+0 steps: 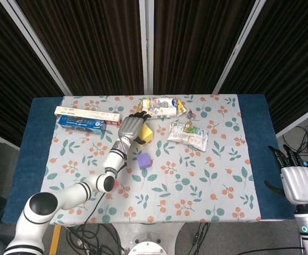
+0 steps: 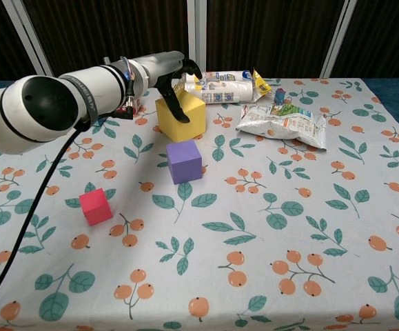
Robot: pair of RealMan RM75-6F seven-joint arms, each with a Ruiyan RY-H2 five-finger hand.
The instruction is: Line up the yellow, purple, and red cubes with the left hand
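I see the table (image 1: 252, 138) in full only from the head view, with my right hand (image 1: 296, 183) idle, fingers apart, off its right edge; the chest view misses it. My left hand (image 2: 175, 76) wraps over the yellow cube (image 2: 185, 118), gripping it. The purple cube (image 2: 184, 161) sits near, the red cube (image 2: 94, 206) further left.

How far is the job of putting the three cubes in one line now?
Done: nothing yet; the cubes form no clear line. In hand: the left robot hand is at the yellow cube, fingers over its top and front. Left: the purple cube and red cube lie untouched on the cloth.
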